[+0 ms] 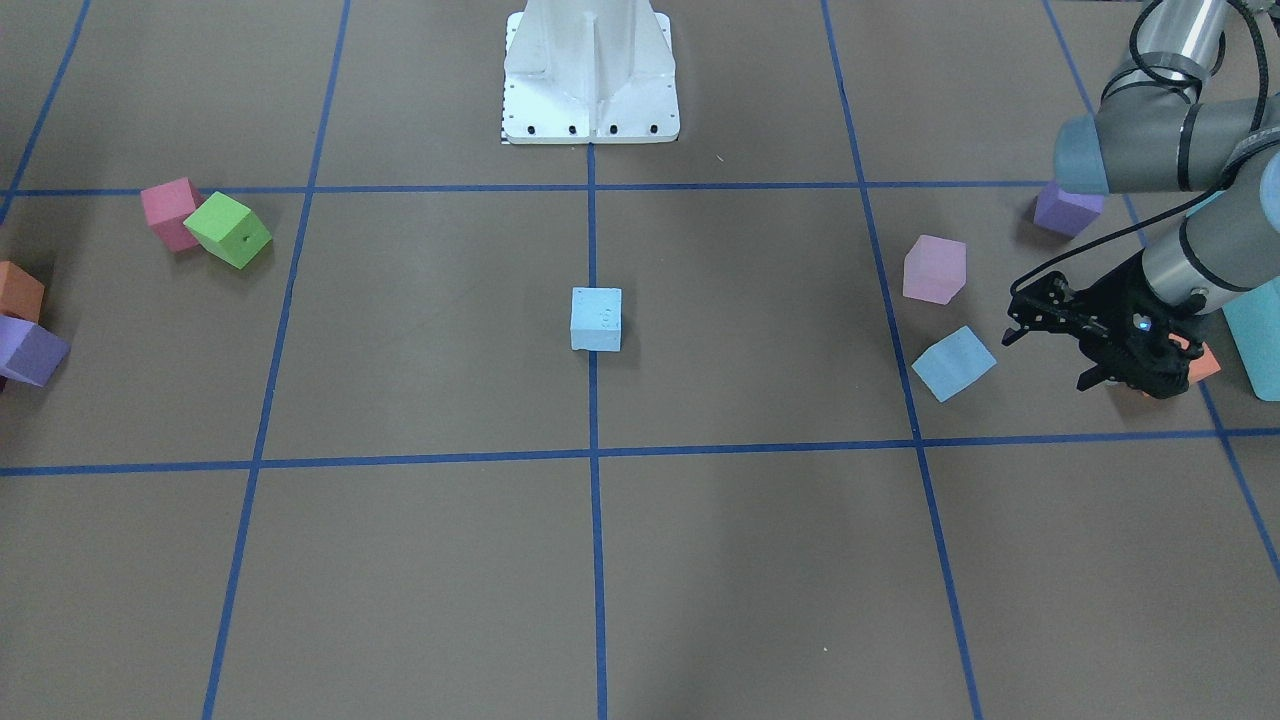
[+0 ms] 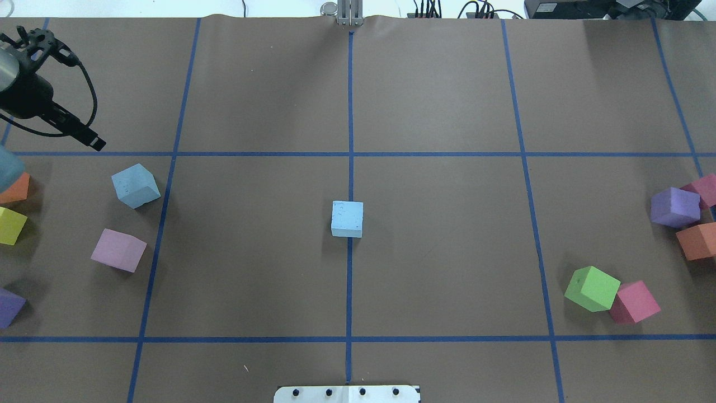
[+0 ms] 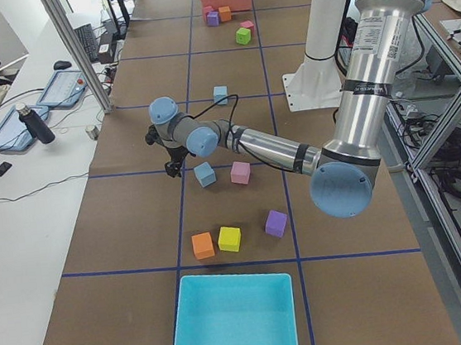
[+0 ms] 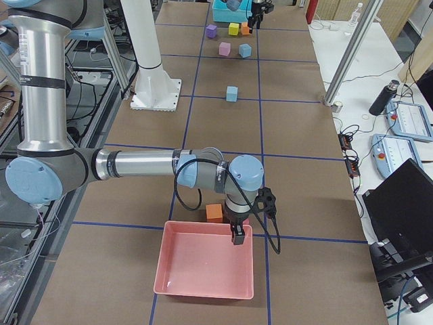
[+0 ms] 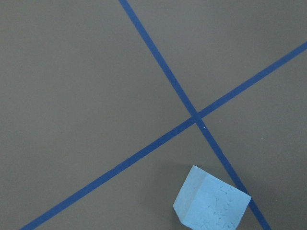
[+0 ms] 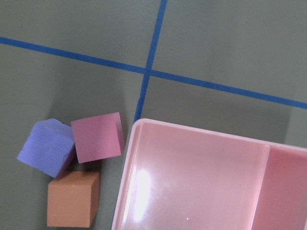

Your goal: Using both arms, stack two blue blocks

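One pale blue block (image 2: pixel 347 219) sits on the centre line of the table and also shows in the front view (image 1: pixel 596 318). The second blue block (image 2: pixel 136 186) lies turned on the robot's left side, seen too in the front view (image 1: pixel 953 363) and the left wrist view (image 5: pixel 211 203). My left gripper (image 1: pixel 1012 318) hangs above the table, a little beyond and outside that block. It looks open and holds nothing. My right gripper (image 4: pixel 237 237) shows only in the right side view, over the pink tray. It is open.
A lilac-pink cube (image 2: pixel 118 250), yellow cube (image 2: pixel 11 225), orange cube (image 2: pixel 17 189) and turquoise bin (image 3: pixel 235 322) lie on the left. Green (image 2: pixel 592 288), pink (image 2: pixel 634 302), purple (image 2: pixel 675 207) and orange (image 2: pixel 696 240) cubes and a pink tray (image 4: pixel 203 271) lie on the right. A white pedestal (image 1: pixel 590 70) stands at the robot's base.
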`<state>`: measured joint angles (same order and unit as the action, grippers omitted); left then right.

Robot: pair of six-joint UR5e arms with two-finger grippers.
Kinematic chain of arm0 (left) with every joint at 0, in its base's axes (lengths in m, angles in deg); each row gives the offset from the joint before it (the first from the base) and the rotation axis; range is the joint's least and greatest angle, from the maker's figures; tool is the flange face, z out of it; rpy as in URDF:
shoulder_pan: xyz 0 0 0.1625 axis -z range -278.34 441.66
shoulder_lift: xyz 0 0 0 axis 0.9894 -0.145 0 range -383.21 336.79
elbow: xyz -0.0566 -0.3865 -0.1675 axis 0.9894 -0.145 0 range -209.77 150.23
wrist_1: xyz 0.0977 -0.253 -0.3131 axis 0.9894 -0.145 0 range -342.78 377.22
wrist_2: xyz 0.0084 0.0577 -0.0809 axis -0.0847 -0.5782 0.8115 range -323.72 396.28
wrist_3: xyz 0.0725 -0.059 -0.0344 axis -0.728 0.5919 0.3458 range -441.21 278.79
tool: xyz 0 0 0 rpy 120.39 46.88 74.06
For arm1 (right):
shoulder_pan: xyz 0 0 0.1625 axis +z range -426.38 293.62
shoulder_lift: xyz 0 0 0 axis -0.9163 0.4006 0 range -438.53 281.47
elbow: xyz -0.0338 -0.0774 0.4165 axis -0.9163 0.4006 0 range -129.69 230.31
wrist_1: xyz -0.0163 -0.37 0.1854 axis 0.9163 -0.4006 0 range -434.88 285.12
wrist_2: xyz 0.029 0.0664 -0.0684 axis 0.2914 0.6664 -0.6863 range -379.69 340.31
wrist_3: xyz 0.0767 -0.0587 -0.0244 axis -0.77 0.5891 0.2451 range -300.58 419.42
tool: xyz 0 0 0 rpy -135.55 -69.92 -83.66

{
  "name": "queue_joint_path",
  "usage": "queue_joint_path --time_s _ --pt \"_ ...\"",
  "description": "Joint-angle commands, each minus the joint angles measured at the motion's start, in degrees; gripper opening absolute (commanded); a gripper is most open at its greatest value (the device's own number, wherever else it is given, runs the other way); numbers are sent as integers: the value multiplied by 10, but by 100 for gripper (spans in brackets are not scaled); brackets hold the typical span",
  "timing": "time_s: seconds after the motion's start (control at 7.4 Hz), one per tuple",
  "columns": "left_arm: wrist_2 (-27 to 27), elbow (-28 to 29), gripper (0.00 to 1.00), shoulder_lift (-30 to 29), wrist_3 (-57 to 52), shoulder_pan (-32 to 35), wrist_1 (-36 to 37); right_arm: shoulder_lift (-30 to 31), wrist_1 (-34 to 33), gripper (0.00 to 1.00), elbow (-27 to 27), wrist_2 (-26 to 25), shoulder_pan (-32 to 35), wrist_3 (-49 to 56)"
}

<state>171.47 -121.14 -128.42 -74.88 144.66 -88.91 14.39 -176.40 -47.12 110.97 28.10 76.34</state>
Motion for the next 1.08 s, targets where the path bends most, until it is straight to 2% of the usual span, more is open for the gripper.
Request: queue_joint_path --time_s 0.0,0.14,0.27,0.81,0.95 --pt "-2 68 98 0 -1 -5 -134 4 0 100 -2 0 1 -15" --pt "-3 62 98 0 -3 -8 -144 4 0 100 -2 0 1 -15" --pt "-3 59 98 1 -4 -56 -151 5 0 100 -2 0 1 -15" --pt "-6 34 97 21 -4 -67 -168 6 0 100 -3 -1 2 -15" --pt "-45 20 97 28 -4 -71 -169 6 0 100 -3 -1 2 -15"
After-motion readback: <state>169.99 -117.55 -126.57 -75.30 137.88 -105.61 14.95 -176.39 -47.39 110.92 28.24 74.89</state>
